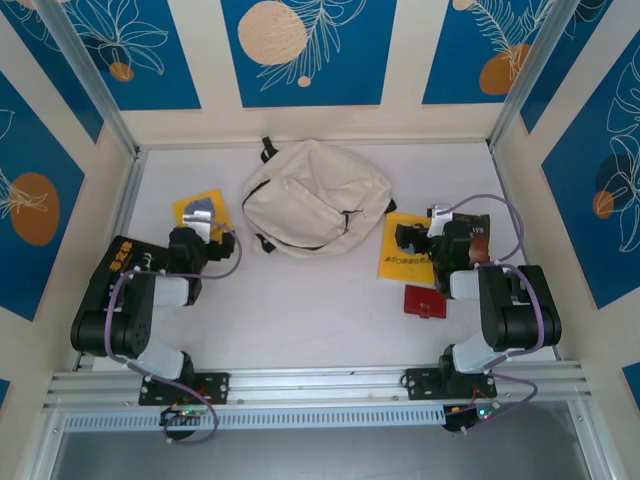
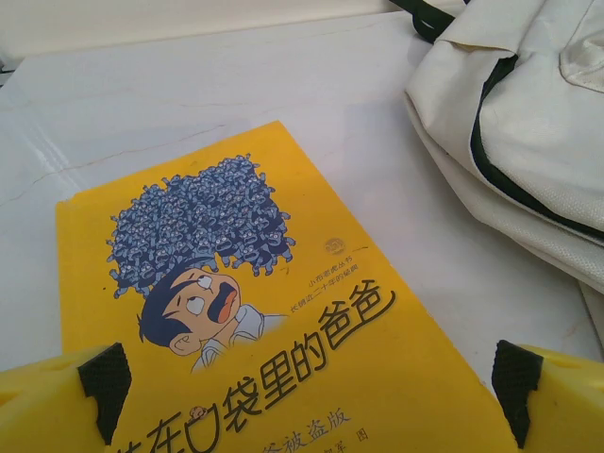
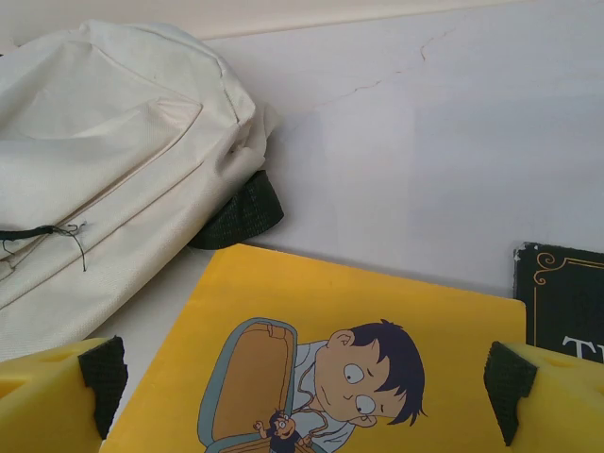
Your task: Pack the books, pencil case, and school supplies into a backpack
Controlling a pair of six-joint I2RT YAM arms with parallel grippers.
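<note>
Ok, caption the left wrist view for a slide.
Open left gripper poised over a bright yellow paperback book beside the cream-white fabric backpack on the white table.

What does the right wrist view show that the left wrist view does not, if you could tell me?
The right wrist view adds a boy-and-bag yellow book, a dark book corner with white lettering beside it, and a black strap at the backpack edge. The left wrist view adds a Chinese-titled yellow book with a blue crowd drawing. Both share the backpack, the white table, and an open gripper: the left gripper and the right gripper.
</note>
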